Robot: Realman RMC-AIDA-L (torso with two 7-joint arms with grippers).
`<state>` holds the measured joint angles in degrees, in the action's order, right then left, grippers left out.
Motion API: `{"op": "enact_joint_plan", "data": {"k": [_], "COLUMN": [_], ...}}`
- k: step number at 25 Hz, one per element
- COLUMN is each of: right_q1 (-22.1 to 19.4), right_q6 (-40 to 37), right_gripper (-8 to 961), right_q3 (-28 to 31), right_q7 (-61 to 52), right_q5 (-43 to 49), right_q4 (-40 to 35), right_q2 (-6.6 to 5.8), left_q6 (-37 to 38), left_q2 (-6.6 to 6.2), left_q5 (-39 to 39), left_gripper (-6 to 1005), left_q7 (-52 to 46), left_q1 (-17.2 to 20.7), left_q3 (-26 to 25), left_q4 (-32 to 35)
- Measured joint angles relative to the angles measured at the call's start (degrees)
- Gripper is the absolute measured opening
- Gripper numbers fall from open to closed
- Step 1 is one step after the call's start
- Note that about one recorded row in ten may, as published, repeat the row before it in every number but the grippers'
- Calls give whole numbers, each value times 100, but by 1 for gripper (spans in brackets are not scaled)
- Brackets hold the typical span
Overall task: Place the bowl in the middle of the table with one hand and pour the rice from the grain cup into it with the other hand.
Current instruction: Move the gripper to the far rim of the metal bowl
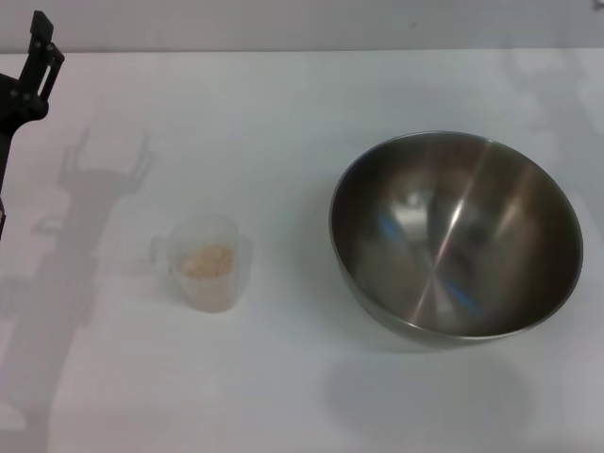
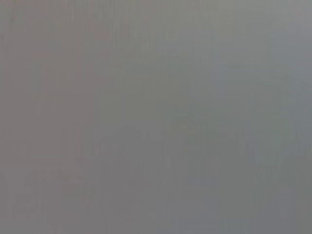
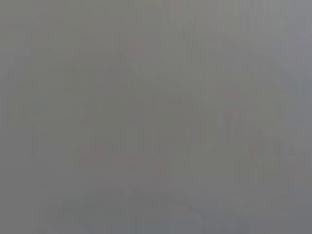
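Observation:
The large stainless-steel bowl (image 1: 455, 236) stands upright and empty on the right half of the white table (image 1: 274, 104). The small clear grain cup (image 1: 206, 264) stands upright left of centre, apart from the bowl, with a low layer of beige rice (image 1: 208, 260) inside. My left gripper (image 1: 40, 45) is raised at the far left edge, well away from the cup and holding nothing that shows. My right gripper is out of view. Both wrist views show only plain grey.
The table's far edge (image 1: 302, 50) runs along the top of the head view. The left arm's shadow (image 1: 90, 203) falls on the table left of the cup.

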<state>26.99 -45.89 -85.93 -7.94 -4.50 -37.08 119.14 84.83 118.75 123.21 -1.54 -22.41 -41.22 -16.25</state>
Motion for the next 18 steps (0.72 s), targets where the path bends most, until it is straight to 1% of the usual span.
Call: {"op": "enact_joint_plan", "data": {"k": [1, 2, 3, 6, 7, 8, 9, 10, 11, 12, 13, 14, 15, 16, 18], "right_q1": [0, -194, -194, -565, -771, -771, -916, -916, -934, -915, -915, -843, -843, -786, -638], "right_q6": [0, 931, 931, 2691, 3741, 3741, 5024, 5024, 5620, 7060, 7060, 8166, 8166, 8866, 9884], "right_gripper": [739, 739, 739, 739, 739, 739, 739, 739, 739, 739, 739, 739, 739, 740, 740], "right_q3": [0, -217, -217, -570, -768, -768, -927, -927, -954, -942, -942, -853, -853, -754, -414], "right_q7": [0, -212, -212, -388, -390, -390, -338, -338, -305, -252, -252, -169, -169, -51, 277], "right_q5": [0, 4, 4, 13, 14, 14, 13, 13, -2, -86, -86, -178, -178, -301, -704], "right_q4": [0, -784, -784, -2186, -3036, -3036, -3980, -3980, -4340, -5127, -5127, -5675, -5675, -5969, -6395], "right_q2": [0, -8, -8, -7, -1, -1, 9, 9, 12, 10, 10, -5, -5, -10, -16], "left_q6": [0, 3, 3, 39, 54, 54, 54, 52, 43, 29, 29, 11, 10, 10, 8], "left_q2": [1, 3, 3, 4, 6, 6, 8, 10, 12, 15, 15, 13, 12, 8, 3], "left_q5": [0, 1, 1, -1, -1, -1, 2, 0, 0, -4, -4, 2, 1, 0, -2], "left_gripper": [836, 836, 835, 835, 834, 834, 834, 834, 834, 833, 833, 833, 833, 832, 832], "left_q7": [0, 2, 2, 3, 3, 3, 3, 2, 2, -1, -1, -18, -20, -20, -8], "left_q1": [0, 0, 0, -1, 0, 0, -1, -1, 0, 0, 0, -4, -4, -5, -6], "left_q3": [0, 1, 1, 1, -22, -22, -49, -88, -126, -171, -171, -265, -287, -337, -420], "left_q4": [0, 0, 0, -2, -4, -4, -4, -4, -3, -2, -2, -1, 0, 3, 12]}}
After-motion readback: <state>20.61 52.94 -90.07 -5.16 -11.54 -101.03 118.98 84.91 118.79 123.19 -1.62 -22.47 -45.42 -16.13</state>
